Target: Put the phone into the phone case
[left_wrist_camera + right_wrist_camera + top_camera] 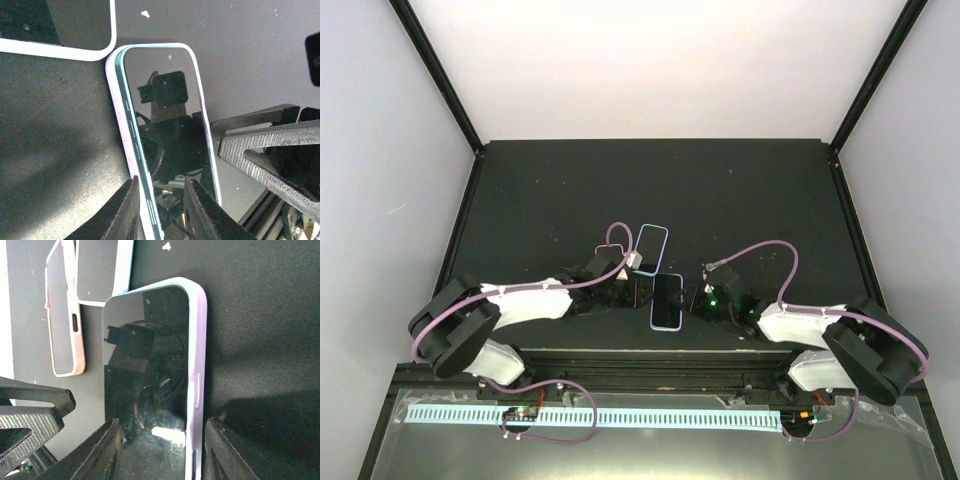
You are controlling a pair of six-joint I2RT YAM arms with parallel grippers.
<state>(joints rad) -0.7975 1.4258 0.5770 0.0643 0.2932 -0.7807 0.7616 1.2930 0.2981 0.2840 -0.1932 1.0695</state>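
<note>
Middle of the black desk [540, 200], toward its near edge: the slim teal-green phone [165, 115] lies screen up in the pale lavender phone case [121, 145], and its left long edge rides above the case rim. The left pincer [161, 182] sits over that left edge, the right pincer [162, 422] at the right side. Just behind is the light blue-rimmed phone [651, 250], and just beside it on the left is the pink-rimmed phone [64, 325].

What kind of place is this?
Probably a robot test booth: two robot arms bolted to a black table, plain white walls around it, and phones laid out for practice.
</note>
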